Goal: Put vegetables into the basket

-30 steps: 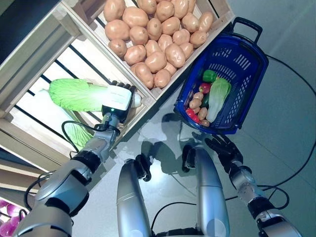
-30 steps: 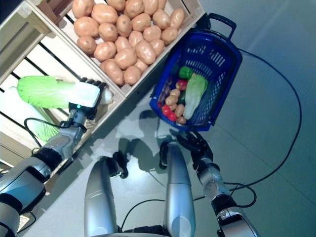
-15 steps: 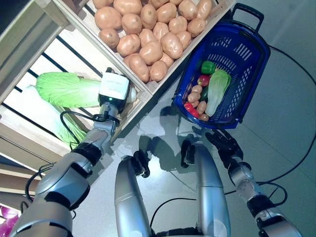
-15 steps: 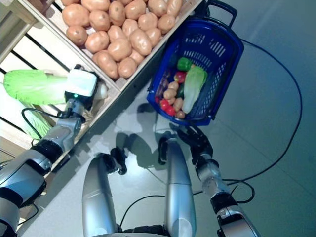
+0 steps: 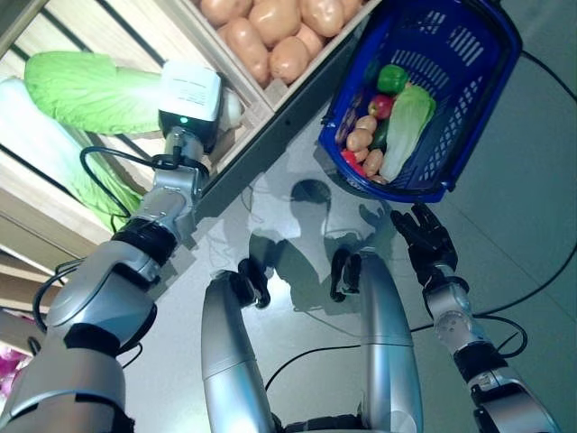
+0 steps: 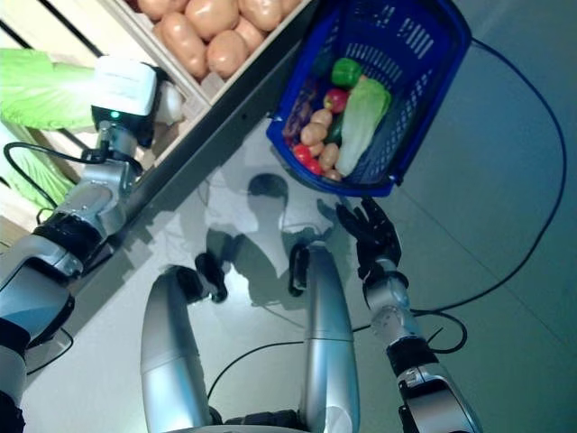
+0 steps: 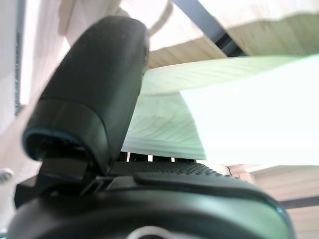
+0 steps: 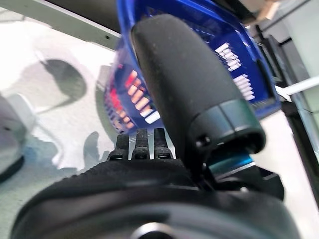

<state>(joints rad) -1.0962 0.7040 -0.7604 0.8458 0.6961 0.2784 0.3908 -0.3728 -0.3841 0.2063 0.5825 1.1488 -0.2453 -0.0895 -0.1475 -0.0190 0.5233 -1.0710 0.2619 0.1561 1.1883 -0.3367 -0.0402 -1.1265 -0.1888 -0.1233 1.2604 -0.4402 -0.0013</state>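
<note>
Left robot hand (image 5: 189, 95) at 11 o'clock is starting to close round the white stalk end of a cabbage (image 5: 90, 90), leafy end pointing out to 9 over the slatted crate (image 5: 54, 194); gripping the firm stalk probably keeps the leaves from tearing on the carry to the basket. Right robot hand (image 5: 425, 242) hangs empty at 4 o'clock with fingers spread, just below the blue basket (image 5: 469, 108) on the floor at 1–2 o'clock. Basket already holds another cabbage (image 5: 404, 117), a green pepper (image 5: 390, 78) and small potatoes (image 5: 361, 137); potato crate (image 5: 270, 45) sits at 12.
</note>
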